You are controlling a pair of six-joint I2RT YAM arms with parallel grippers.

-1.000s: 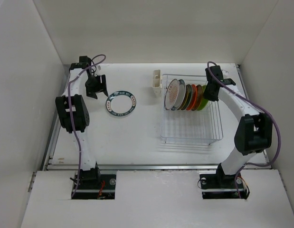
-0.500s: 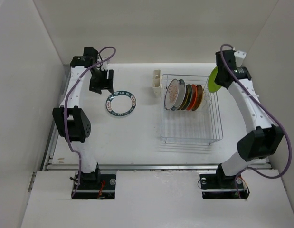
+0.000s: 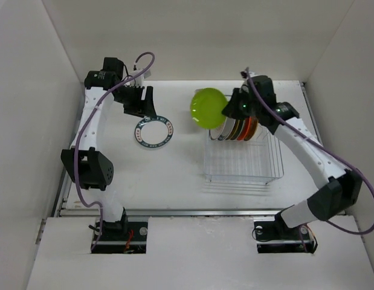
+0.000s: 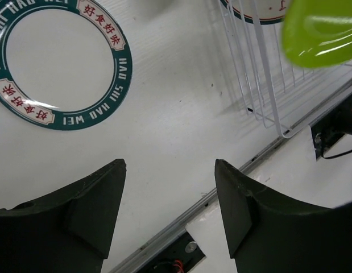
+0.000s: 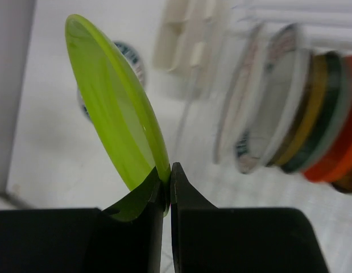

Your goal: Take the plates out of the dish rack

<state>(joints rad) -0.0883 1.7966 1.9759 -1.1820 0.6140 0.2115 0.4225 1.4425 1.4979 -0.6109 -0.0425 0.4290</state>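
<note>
Clearly the right gripper (image 5: 167,185) clamps the lime green plate (image 3: 207,107) by its rim at the far-left corner of the dish rack (image 3: 244,166), probably bound for the table beside the teal-rimmed plate (image 3: 154,132). The left gripper (image 4: 170,210) hovers there, fingers apart.

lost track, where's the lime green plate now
Top view: the right gripper holds the lime green plate by the far-left corner of the dish rack.
</note>
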